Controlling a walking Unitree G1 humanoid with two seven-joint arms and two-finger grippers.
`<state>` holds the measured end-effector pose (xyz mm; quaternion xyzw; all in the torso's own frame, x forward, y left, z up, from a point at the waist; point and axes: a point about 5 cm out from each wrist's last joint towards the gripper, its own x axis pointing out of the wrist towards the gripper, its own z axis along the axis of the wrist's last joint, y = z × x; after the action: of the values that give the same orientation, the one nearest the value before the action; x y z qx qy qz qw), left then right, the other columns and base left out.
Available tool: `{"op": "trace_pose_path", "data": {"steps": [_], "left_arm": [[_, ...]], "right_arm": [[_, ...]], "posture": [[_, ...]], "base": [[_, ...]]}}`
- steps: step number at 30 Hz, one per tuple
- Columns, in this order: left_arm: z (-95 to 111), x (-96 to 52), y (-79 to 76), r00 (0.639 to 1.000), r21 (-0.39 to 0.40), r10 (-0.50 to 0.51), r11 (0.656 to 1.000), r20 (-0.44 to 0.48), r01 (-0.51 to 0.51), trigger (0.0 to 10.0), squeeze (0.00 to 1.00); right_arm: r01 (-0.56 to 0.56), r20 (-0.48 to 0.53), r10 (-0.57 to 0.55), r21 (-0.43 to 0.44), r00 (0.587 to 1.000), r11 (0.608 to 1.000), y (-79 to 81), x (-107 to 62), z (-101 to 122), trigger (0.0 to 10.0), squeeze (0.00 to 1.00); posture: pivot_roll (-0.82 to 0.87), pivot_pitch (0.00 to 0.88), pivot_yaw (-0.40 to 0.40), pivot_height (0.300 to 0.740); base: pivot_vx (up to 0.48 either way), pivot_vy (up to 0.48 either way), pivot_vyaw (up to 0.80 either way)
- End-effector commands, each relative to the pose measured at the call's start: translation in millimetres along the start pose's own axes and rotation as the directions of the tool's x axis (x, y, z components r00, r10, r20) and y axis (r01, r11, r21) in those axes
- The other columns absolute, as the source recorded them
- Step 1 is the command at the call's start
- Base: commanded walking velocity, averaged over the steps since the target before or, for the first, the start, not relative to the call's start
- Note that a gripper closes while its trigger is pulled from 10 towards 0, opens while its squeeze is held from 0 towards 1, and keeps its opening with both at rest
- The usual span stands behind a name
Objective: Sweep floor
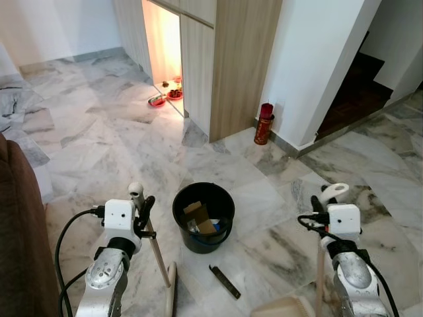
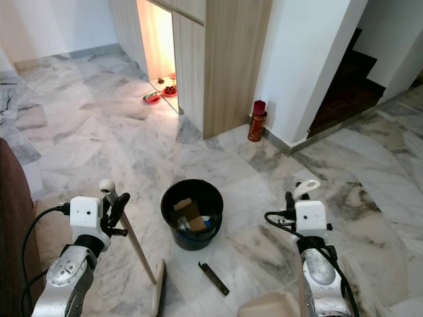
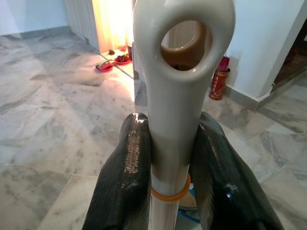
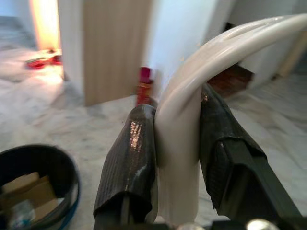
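Black bucket [image 1: 203, 216] is your landmark: left gripper [image 1: 141, 210] fingers pinch broom handle [image 1: 156, 247] beside it, right gripper [image 1: 321, 212] fingers pinch dustpan handle [image 1: 335, 191]; debris strip [image 1: 225, 281] just in front, ready to sweep.

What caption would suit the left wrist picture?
Left pincer shut on the cream plastic broom handle with its hanging hole, above grey marble floor.

1. Even, soft daylight; head views sharp.
2. Warm orange glow spills from the lit niche [image 1: 163, 49] at 11 o'clock, overexposed.
3. Stairwell [image 1: 349, 86] at 2 o'clock stays dark.
4. Right wrist view's background is blurred.
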<state>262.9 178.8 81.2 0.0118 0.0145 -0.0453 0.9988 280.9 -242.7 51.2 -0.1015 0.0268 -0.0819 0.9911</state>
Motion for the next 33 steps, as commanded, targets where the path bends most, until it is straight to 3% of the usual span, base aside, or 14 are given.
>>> {"op": "trace_pose_path", "data": {"steps": [1,5,8,15,19,33], "left_arm": [[10,4.3,0.0,0.999,0.000,-0.009,1.000,0.037,0.009,10.0,0.00],[12,5.4,-2.4,0.999,-0.011,-0.027,1.000,0.036,0.027,10.0,0.00],[12,5.3,-2.7,0.999,-0.014,-0.033,0.999,0.031,0.033,10.0,0.00],[12,6.8,-2.6,0.998,-0.101,-0.056,0.993,0.012,0.057,10.0,0.00],[14,10.4,0.5,0.998,-0.174,-0.056,0.983,0.008,0.056,10.0,0.00],[30,7.7,0.2,0.993,-0.185,-0.114,0.976,0.022,0.116,10.0,0.00]], "right_arm": [[0.057,0.008,-0.057,0.002,0.998,0.998,-9.7,6.3,5,10.0,0.00],[0.155,0.008,-0.155,0.036,0.988,0.987,-16.1,13.3,8,10.0,0.00],[0.165,0.020,-0.166,0.031,0.986,0.986,-16.2,15.0,10,10.0,0.00],[0.208,0.081,-0.207,-0.002,0.975,0.978,-13.7,22.9,20,10.0,0.00],[0.220,0.087,-0.221,0.020,0.971,0.975,-12.5,25.3,22,10.0,0.00],[0.230,0.103,-0.231,0.021,0.967,0.973,-0.6,23.6,19,10.0,0.00]], "posture": [[0.04,0.000,-0.028,0.740],[0.05,0.000,-0.023,0.740],[0.05,0.000,-0.023,0.740],[0.06,0.000,-0.013,0.740],[0.07,0.000,-0.004,0.740],[0.12,0.000,0.029,0.740]], "base": [[0.000,0.000,0.00],[0.000,0.000,0.00],[0.000,0.000,0.00],[0.000,0.000,0.00],[0.000,0.000,0.00],[0.000,0.000,0.00]]}}
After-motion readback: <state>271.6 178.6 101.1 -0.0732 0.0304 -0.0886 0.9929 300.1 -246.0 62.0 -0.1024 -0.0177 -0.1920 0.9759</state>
